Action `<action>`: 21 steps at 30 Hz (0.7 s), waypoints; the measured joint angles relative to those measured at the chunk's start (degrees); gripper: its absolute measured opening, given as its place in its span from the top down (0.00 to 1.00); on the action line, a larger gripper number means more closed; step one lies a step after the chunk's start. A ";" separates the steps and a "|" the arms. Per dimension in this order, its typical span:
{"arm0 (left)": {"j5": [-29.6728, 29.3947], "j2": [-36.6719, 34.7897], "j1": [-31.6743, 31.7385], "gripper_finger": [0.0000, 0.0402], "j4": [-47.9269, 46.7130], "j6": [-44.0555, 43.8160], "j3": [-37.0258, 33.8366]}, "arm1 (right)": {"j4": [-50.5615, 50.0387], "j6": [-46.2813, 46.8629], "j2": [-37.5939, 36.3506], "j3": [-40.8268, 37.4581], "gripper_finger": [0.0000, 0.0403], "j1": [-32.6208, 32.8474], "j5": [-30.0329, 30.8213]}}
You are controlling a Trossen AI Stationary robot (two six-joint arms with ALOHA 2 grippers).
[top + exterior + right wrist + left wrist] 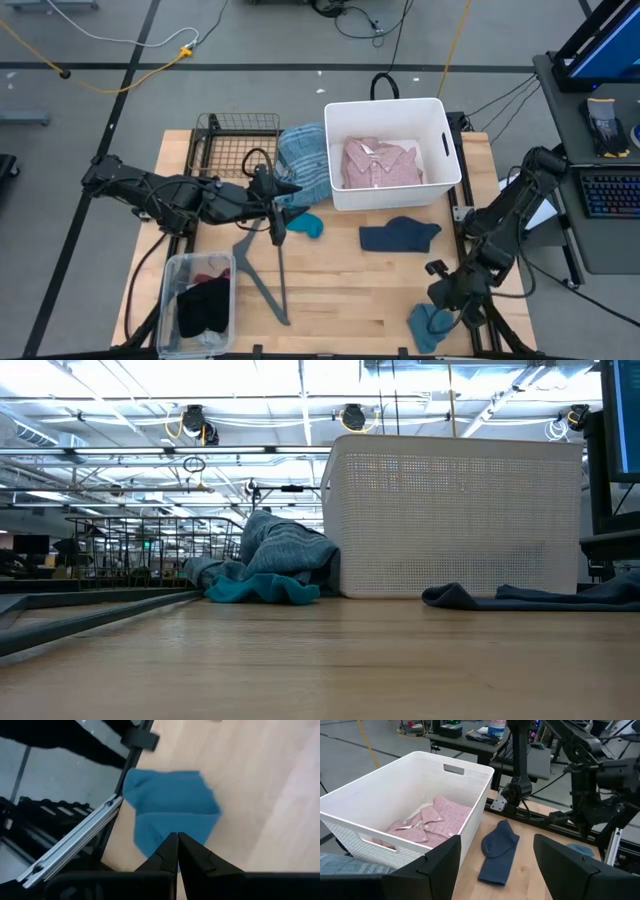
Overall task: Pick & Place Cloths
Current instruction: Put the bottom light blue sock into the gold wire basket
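Matt wood table [340,290], white perforated plastic tub [440,175], soft pink cloth shirt [378,163].

Pretty clearly a robotics lab in a big industrial hall, not anyone's home. Everything centres on a wooden table [330,280] bolted into a black metal frame, standing on bare grey concrete with dark lines across it. Beyond the table's far edge, loose cables [120,50], yellow, white and black, trail over that floor. Just off the table's right side sits a dark desk with a keyboard [607,195] and a monitor [600,35]. Looking level across the tabletop, you get an open ceiling of trusses [150,450] and long strip lights [200,380], warehouse style. More desks with gear [470,732] stand farther back past the table.
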 joint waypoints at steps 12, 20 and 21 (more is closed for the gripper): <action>2.92 0.00 -0.12 0.36 0.16 -0.70 0.00 | 0.18 8.18 5.05 0.00 0.68 0.04 -3.91; 2.99 0.00 -0.14 0.36 0.22 -1.09 0.00 | 4.10 8.48 5.34 0.02 0.53 0.04 -1.94; 2.99 0.00 -0.17 0.36 0.22 -1.09 0.00 | 4.10 8.23 5.61 0.02 0.53 0.04 -0.89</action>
